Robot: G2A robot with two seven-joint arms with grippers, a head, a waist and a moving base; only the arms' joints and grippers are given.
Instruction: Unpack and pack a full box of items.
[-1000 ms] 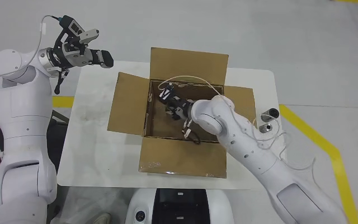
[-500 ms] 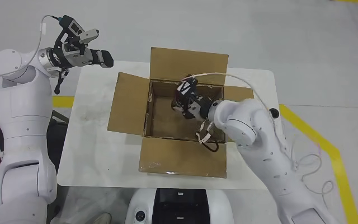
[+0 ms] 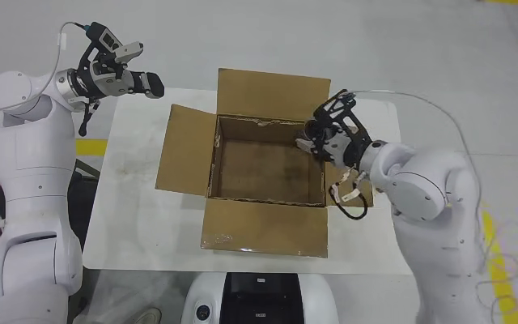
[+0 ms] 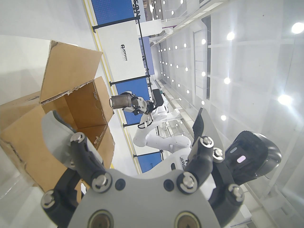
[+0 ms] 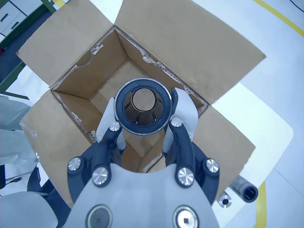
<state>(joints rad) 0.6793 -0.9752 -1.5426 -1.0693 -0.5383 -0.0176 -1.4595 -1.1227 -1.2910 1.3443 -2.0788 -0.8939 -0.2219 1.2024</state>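
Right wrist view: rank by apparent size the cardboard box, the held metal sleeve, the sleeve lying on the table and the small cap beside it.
Largest: cardboard box
held metal sleeve, though nearest the camera, so unsure against the next
lying sleeve
Smallest: small cap

Past my left end effector (image 4: 125,116), a white partition panel (image 4: 123,48) out in the hall carries a small logo with one short word in dark letters beside it. The blue banner (image 4: 111,5) behind that panel bears a similar word in small dark letters, and again much larger along one edge.
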